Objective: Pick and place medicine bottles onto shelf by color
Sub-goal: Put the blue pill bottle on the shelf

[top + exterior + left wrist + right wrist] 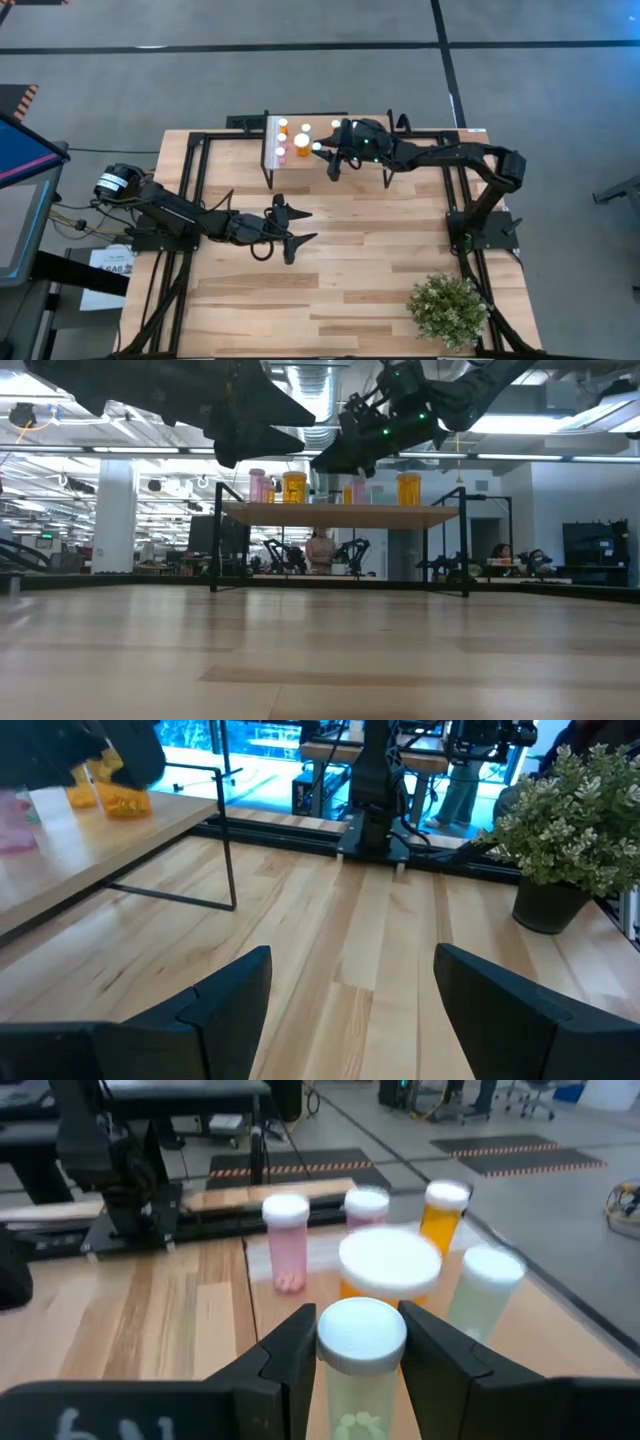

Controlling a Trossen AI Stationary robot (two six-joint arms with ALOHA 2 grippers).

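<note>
The light-wood shelf [360,175] stands at the table's far middle. On its left part stand several white-capped bottles: pink ones [287,1240], an orange one [445,1215], a larger orange one [390,1265] and a pale green one [485,1295]. My right gripper [325,155] is over the shelf beside them, shut on a pale green bottle [362,1335]. My left gripper [303,226] hangs open and empty above the table's middle, near side of the shelf; its wrist view shows the fingers [350,990] wide apart over bare wood. My right gripper pinches the pale green bottle between its two fingers, on the body just below the white cap [362,1370]. The fingers come from the table's right side, slanting down. The bottle stands upright in the hold. Its bottom is hidden, so whether it rests on the shelf I cannot tell.
A green potted plant [448,308] stands at the table's near right corner. The shelf's thin black legs [228,850] stand on the tabletop. The shelf's right part holds an orange bottle. People and other robot stations show in the room beyond the table.
</note>
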